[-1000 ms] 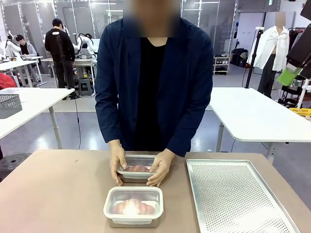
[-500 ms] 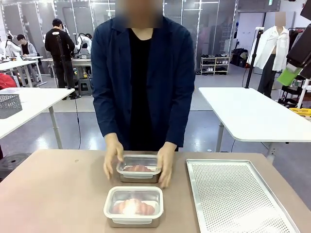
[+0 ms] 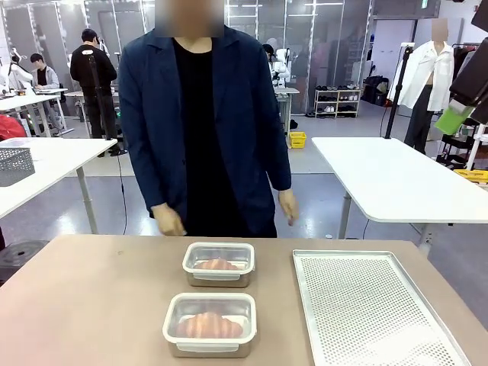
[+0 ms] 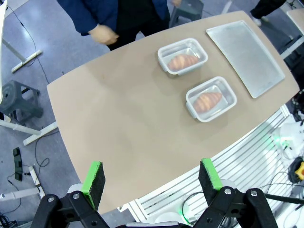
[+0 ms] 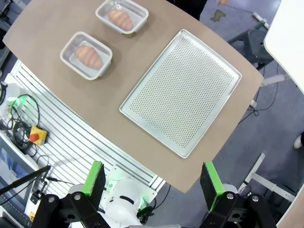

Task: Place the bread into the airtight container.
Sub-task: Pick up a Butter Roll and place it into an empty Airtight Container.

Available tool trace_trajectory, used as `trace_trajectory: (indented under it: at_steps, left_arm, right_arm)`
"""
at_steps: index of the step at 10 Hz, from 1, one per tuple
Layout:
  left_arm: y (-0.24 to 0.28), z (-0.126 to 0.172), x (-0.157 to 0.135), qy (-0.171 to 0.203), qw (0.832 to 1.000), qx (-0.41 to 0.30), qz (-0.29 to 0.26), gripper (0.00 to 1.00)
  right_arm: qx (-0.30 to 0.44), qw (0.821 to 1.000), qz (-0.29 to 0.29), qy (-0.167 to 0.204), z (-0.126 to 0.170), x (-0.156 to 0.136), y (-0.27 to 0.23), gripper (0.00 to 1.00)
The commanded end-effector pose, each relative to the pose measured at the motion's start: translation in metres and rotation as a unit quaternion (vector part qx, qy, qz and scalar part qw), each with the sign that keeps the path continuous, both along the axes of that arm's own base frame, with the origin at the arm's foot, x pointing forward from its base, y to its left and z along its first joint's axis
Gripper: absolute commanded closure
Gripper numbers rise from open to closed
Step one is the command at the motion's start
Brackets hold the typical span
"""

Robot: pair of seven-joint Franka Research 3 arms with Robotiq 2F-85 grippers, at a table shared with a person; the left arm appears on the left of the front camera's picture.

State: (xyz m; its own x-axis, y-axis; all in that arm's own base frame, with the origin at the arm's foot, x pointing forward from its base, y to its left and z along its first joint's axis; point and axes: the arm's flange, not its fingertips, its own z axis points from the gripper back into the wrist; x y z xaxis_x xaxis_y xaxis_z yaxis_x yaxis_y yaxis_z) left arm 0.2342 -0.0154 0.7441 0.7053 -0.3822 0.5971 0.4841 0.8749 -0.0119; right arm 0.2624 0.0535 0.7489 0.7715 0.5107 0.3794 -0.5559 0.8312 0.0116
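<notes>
**Bread boxed, claws high above the bench**

Two airtight containers sit on the bench (image 3: pixel 91 297), each holding bread: the near container (image 3: pixel 209 325) with its bread (image 3: pixel 209 325), the far container (image 3: pixel 219 264) at its 12 o'clock. A perforated tray (image 3: pixel 371 313) lies at 3 o'clock. Left claw (image 4: pixel 150 181) and right claw (image 5: pixel 152 184) are both released, grasping nothing.

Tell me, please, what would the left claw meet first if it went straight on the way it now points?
Probably the bare brown tabletop, left of the two lidded containers, which lie off that line. The left claw hangs open high above, so depth is uncertain.
</notes>
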Motion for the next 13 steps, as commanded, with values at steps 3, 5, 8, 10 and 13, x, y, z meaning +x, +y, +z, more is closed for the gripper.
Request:
trace_trajectory:
  at_steps: [3, 5, 8, 10, 13]
  left_arm:
    - [0.0008, 0.0028, -0.0002, 0.003, 1.0, 0.003, 0.0, 0.0]
    - [0.0008, 0.0028, -0.0002, 0.003, 1.0, 0.003, 0.0, 0.0]
    - [0.0008, 0.0028, -0.0002, 0.003, 1.0, 0.003, 0.0, 0.0]
    - [0.0008, 0.0028, -0.0002, 0.003, 1.0, 0.003, 0.0, 0.0]
    - [0.0008, 0.0028, -0.0002, 0.003, 1.0, 0.003, 0.0, 0.0]
  right_arm:
    - [-0.004, 1.0, 0.006, -0.005, 0.0006, 0.0007, -0.0035, 0.0]
    - [-0.004, 1.0, 0.006, -0.005, 0.0006, 0.0007, -0.0035, 0.0]
    - [-0.004, 1.0, 0.006, -0.005, 0.0006, 0.0007, -0.0035, 0.0]
    - [-0.004, 1.0, 0.006, -0.005, 0.0006, 0.0007, -0.0035, 0.0]
    - [-0.004, 1.0, 0.006, -0.005, 0.0006, 0.0007, -0.0035, 0.0]
